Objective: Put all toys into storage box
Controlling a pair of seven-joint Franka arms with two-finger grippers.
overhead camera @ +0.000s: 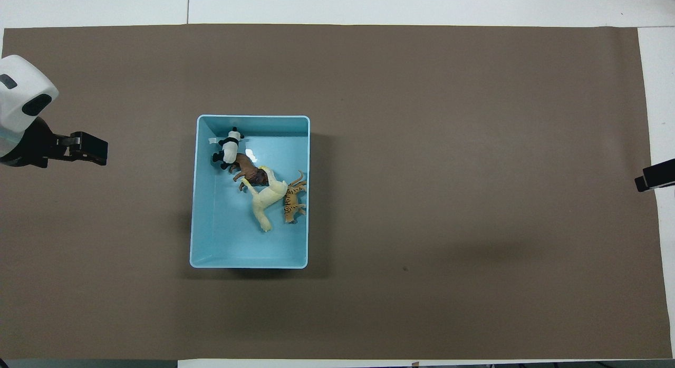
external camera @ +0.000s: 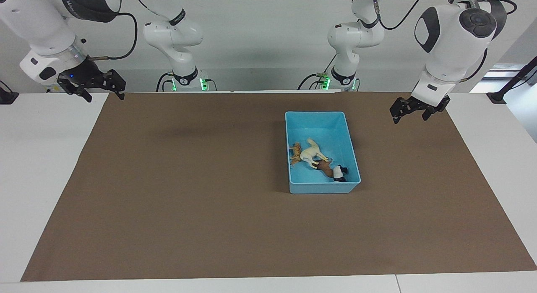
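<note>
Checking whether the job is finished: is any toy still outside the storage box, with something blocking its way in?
No. The tiger, horse, lion and panda all lie inside the storage box. Nothing visible blocks anything. The left hand and right hand wait at the mat's ends.

A white table [external camera: 46, 167] carries a large brown rectangular mat [external camera: 201, 200] that covers nearly all of its top, leaving bare white strips along both short ends and along the long edge farthest from the robots. Directly on the mat sits a rectangular light blue plastic storage box [external camera: 321, 186] with low walls and a rim, placed toward the left arm's end of the table, well clear of every mat edge.
</note>
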